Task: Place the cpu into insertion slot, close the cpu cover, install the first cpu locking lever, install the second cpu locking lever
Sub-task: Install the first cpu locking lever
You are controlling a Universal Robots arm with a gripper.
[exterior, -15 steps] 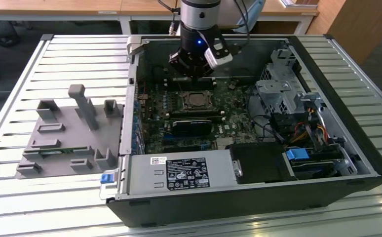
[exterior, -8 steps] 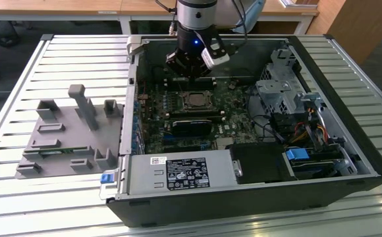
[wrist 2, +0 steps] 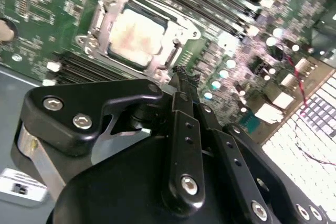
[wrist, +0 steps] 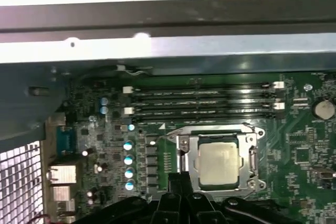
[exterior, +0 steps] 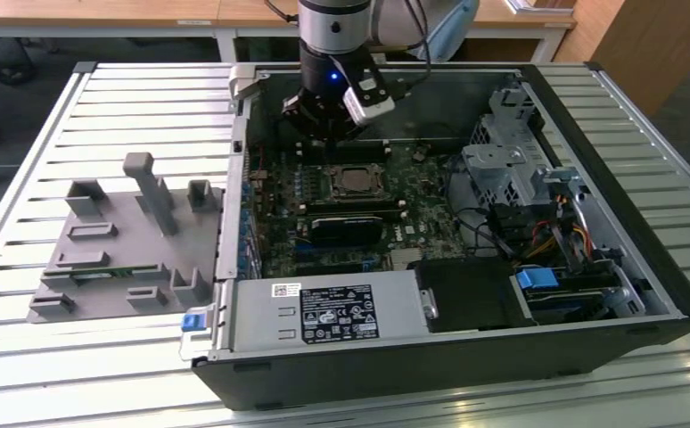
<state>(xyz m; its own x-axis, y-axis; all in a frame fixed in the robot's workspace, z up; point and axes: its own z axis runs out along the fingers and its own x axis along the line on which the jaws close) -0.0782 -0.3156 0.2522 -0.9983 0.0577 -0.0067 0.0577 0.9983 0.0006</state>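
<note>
The cpu [wrist: 220, 163] is a dull silver-beige square lying flat in the insertion slot [wrist: 195, 162] on the green board inside the open computer case. The cpu cover [wrist: 215, 136], a thin silver frame, lies down around it, and thin metal rods run along two of its sides. In the exterior view the cpu [exterior: 352, 182] sits mid-board, with my gripper [exterior: 321, 135] hanging above the board just beyond it. In the second wrist view the black fingers [wrist 2: 181, 108] meet at their tips, and the shut gripper [wrist 2: 182, 73] holds nothing beside the cpu [wrist 2: 137, 32].
A grey power supply box [exterior: 327, 314] fills the case's near side. A black block [exterior: 348, 227] lies between it and the socket. Memory slots [wrist: 199, 100] run beside the socket. A drive cage with cables [exterior: 512, 169] stands at the exterior view's right. A grey fixture plate [exterior: 119, 241] lies on the slatted table.
</note>
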